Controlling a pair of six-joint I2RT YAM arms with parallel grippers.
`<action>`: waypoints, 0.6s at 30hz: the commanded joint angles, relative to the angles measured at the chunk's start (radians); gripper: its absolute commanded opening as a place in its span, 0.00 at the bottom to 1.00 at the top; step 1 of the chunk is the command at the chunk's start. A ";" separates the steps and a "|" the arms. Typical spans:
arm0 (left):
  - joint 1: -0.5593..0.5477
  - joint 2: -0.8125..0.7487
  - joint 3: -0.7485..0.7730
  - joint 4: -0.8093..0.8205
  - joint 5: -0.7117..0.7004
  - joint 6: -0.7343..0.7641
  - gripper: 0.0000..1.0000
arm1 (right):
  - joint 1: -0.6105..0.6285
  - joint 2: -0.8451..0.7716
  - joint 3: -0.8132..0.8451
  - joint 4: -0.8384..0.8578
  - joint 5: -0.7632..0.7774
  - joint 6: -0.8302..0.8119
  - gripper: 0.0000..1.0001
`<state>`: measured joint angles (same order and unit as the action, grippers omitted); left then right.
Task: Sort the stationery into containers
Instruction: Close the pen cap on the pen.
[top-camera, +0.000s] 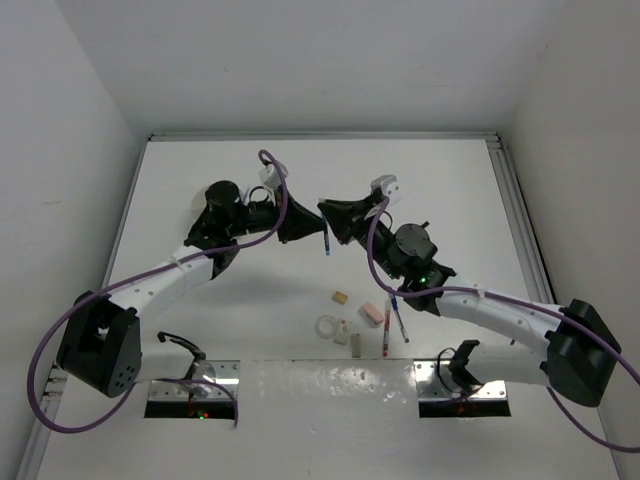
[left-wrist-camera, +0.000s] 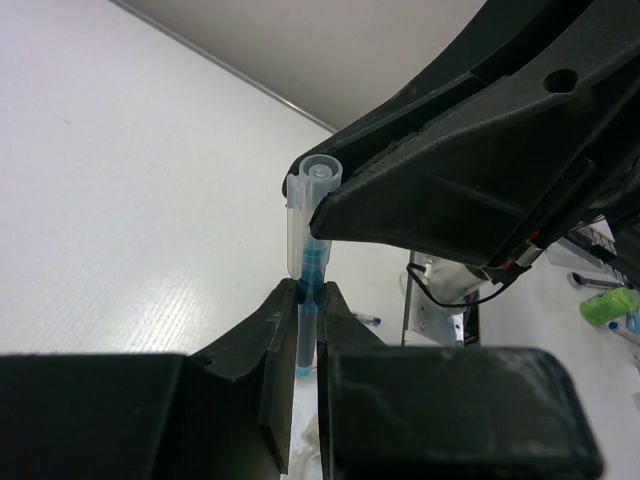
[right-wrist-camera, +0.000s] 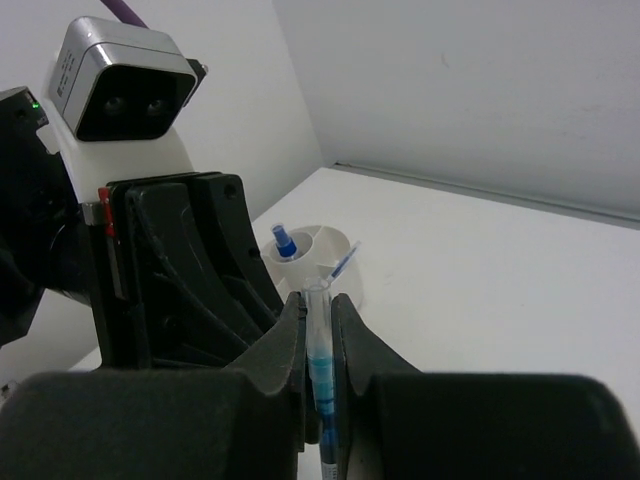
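A blue pen (left-wrist-camera: 308, 262) with a clear cap is gripped by both grippers at once above the middle of the table. My left gripper (left-wrist-camera: 305, 297) is shut on its blue barrel. My right gripper (right-wrist-camera: 318, 302) is shut on the capped end (right-wrist-camera: 319, 330). In the top view the two grippers (top-camera: 312, 226) (top-camera: 332, 214) meet tip to tip, and the pen (top-camera: 327, 242) sticks out below them. The white divided container (right-wrist-camera: 340, 258) stands behind, holding a blue-capped bottle (right-wrist-camera: 284, 242) and another blue pen (right-wrist-camera: 340, 263). It is partly hidden in the top view.
Loose items lie near the front edge: a tan block (top-camera: 340, 296), a pink eraser (top-camera: 371, 314), a clear tape ring (top-camera: 326, 325), a white eraser (top-camera: 355, 340), a red pen (top-camera: 386, 335) and a blue pen (top-camera: 400, 322). White walls surround the table.
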<state>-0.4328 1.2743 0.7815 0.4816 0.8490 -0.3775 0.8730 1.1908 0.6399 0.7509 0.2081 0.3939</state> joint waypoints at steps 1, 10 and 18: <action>0.037 -0.055 0.084 0.250 -0.111 0.051 0.00 | 0.069 0.035 -0.003 -0.266 -0.202 0.010 0.07; 0.040 -0.064 0.091 0.187 -0.090 0.092 0.00 | 0.050 0.004 0.015 -0.305 -0.203 0.006 0.27; 0.039 -0.059 0.098 0.178 -0.085 0.094 0.00 | 0.027 -0.042 0.015 -0.289 -0.203 0.028 0.42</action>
<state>-0.3965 1.2522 0.8322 0.5579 0.7788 -0.2977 0.9016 1.1675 0.6624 0.4980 0.0544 0.3981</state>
